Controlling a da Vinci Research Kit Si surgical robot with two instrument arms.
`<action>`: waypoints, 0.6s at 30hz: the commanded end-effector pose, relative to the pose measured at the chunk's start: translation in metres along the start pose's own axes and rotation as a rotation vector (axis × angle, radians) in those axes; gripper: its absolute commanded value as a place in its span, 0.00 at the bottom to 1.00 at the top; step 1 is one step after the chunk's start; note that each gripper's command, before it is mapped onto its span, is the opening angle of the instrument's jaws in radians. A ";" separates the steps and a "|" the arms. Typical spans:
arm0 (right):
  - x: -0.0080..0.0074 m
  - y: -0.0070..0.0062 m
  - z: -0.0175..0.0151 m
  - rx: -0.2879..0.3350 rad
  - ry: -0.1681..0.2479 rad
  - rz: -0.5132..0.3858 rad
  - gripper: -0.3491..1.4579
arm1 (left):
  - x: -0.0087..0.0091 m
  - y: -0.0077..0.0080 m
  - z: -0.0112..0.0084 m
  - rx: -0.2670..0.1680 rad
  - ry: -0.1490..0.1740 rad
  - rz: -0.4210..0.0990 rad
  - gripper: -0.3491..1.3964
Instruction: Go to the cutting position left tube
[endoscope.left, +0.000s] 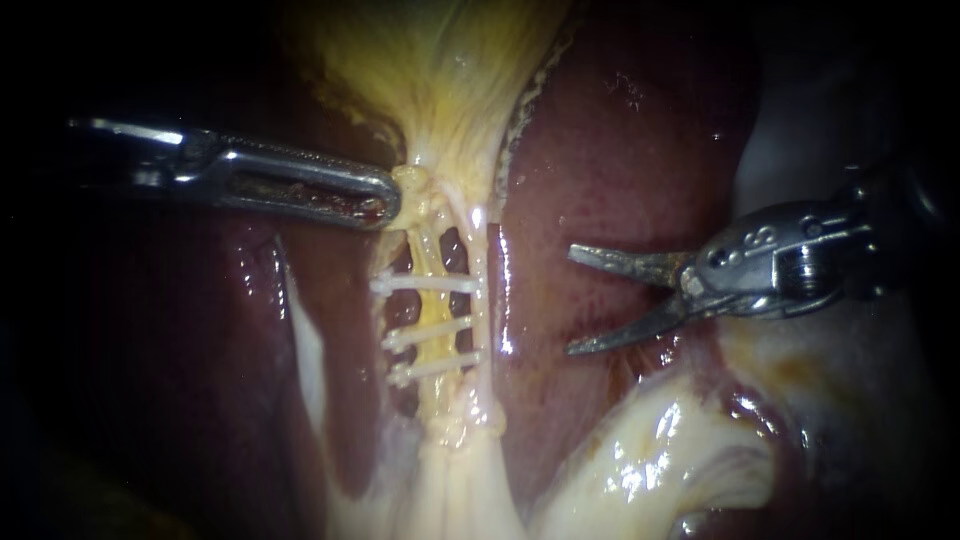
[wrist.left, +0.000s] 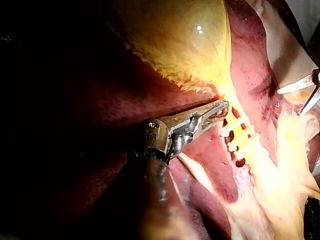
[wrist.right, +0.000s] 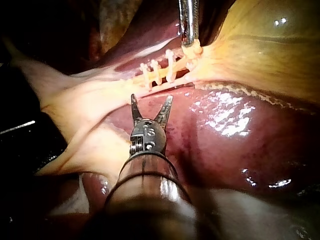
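Observation:
Two pale tubes run down from the gallbladder (endoscope.left: 440, 70), crossed by three white clips (endoscope.left: 428, 335). The left tube (endoscope.left: 432, 305) is yellowish; the right tube (endoscope.left: 480, 300) is paler. My left instrument (endoscope.left: 388, 205) comes in from the left, its jaws shut on the knob of tissue at the gallbladder's neck (endoscope.left: 412, 182), just above the top clip. My right instrument (endoscope.left: 572, 301) hangs over the liver (endoscope.left: 600, 150) to the right of the tubes. Its two thin blades are open, point at the clipped stretch and touch nothing. The right wrist view shows the open blades (wrist.right: 151, 100) short of the clips (wrist.right: 157, 72).
Dark red liver lies on both sides of the tubes. Pale fatty tissue (endoscope.left: 650, 450) bulges below my right instrument. A whitish strand (endoscope.left: 305, 350) runs down the liver left of the clips. In the left wrist view my right instrument's blades (wrist.left: 289, 103) show beyond the clips (wrist.left: 240, 132).

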 end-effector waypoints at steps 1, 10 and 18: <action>0.0000 0.0000 0.0000 0.000 0.000 0.000 0.97 | 0.0000 0.0000 0.0000 0.001 0.000 -0.002 0.00; 0.0001 0.0000 0.0001 0.002 0.000 0.000 0.97 | -0.0001 -0.0006 -0.0011 0.006 0.002 -0.003 0.00; 0.0001 0.0000 0.0002 0.005 0.000 0.001 0.97 | -0.0013 -0.0010 -0.0042 0.007 0.002 -0.010 0.00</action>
